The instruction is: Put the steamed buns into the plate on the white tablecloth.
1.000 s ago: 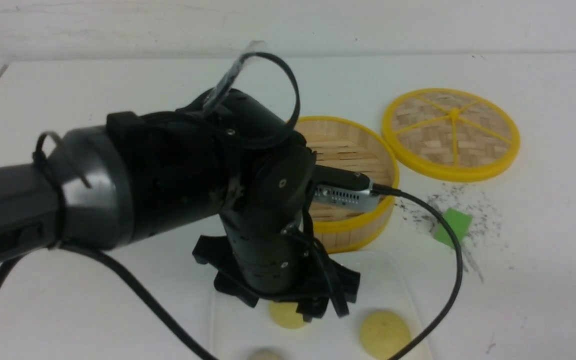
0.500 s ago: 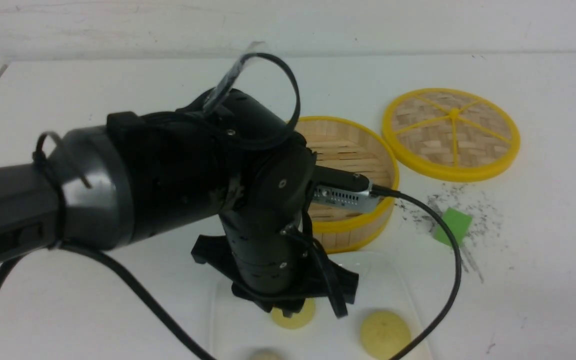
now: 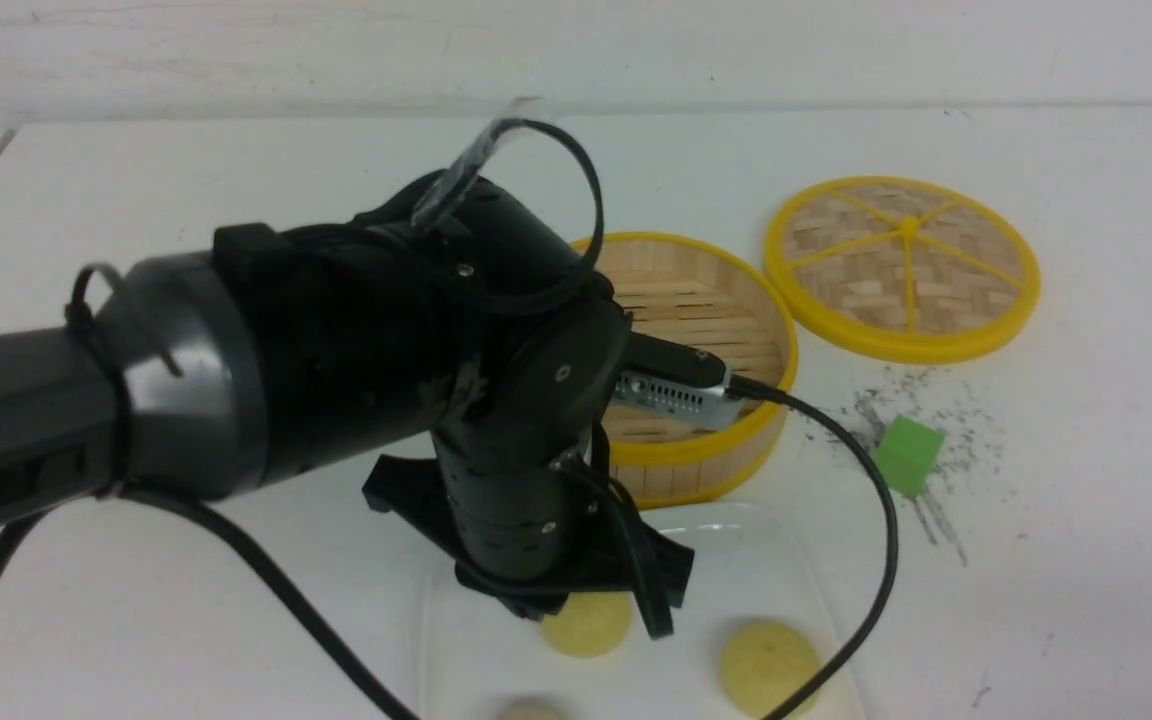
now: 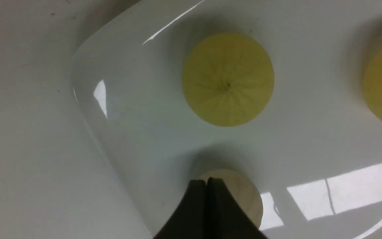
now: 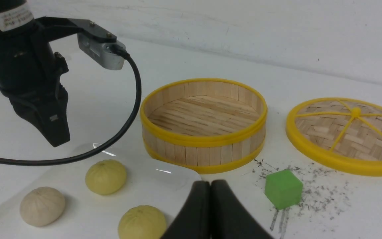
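Observation:
All three steamed buns lie on the glossy white plate (image 5: 164,172), which rests on the white tablecloth (image 3: 1086,520). Two are pale yellow (image 5: 105,176) (image 5: 142,222) and one is whiter (image 5: 42,205). My left gripper (image 4: 207,181) is shut and empty, hanging a little above the plate; in its wrist view one yellow bun (image 4: 228,79) lies just beyond its tips and the whiter bun (image 4: 245,196) is partly hidden behind them. In the front view the left arm covers part of the plate (image 3: 756,570). My right gripper (image 5: 210,184) is shut on nothing, facing the plate and the green block from a distance.
An empty bamboo steamer (image 3: 706,320) with a yellow rim stands just behind the plate. Its round woven lid (image 3: 901,265) lies flat to the right. A small green block (image 3: 908,455) sits among dark specks right of the steamer. The left wrist camera's cable (image 3: 876,520) loops over the plate.
My left gripper has gone from open to shut and moved slightly away from the yellow bun, which stays on the plate. The cable shifted left, uncovering the green block.

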### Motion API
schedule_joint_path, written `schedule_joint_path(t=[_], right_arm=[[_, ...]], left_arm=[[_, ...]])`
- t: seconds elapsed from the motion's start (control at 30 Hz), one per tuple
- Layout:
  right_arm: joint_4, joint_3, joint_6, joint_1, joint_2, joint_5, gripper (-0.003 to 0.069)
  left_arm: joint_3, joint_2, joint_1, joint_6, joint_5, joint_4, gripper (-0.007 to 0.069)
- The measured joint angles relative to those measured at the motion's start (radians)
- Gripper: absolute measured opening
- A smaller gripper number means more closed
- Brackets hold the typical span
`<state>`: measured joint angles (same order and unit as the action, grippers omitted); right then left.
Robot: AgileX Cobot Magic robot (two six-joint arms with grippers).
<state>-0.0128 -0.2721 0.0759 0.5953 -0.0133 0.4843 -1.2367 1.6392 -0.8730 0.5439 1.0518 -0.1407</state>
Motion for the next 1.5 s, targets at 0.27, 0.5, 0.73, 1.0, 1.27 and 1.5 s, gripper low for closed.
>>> schedule_joint_path(t=[0.27,0.5,0.73,1.0,1.27,1.5], right_arm=[[-0.001,0.047,0.001,0.0,0.0,-0.005,0.0018],[-0.023,0.18,0.001,-0.105,0.0,-0.004,0.0027],[-0.031,0.252,0.001,-0.292,0.0,-0.002,0.0036],[-0.041,0.286,0.001,-0.48,0.0,-0.063,0.005],[-0.041,0.287,0.001,-0.507,0.0,-0.066,0.0065],[-0.038,0.287,0.001,-0.507,0.0,-0.067,0.0075]], left_arm=[[0.0,0.0,0.0,0.0,0.0,-0.003,0.0002],[0.0,0.0,0.0,0.0,0.0,-0.017,0.0002],[0.0,-0.002,0.0,-0.008,0.018,-0.046,0.0002],[0.0,-0.174,0.0,-0.09,0.068,-0.074,0.0002],[0.0,-0.391,0.0,-0.094,0.108,-0.084,0.0002],[0.0,-0.6,-0.001,-0.096,0.162,-0.06,0.0004]])
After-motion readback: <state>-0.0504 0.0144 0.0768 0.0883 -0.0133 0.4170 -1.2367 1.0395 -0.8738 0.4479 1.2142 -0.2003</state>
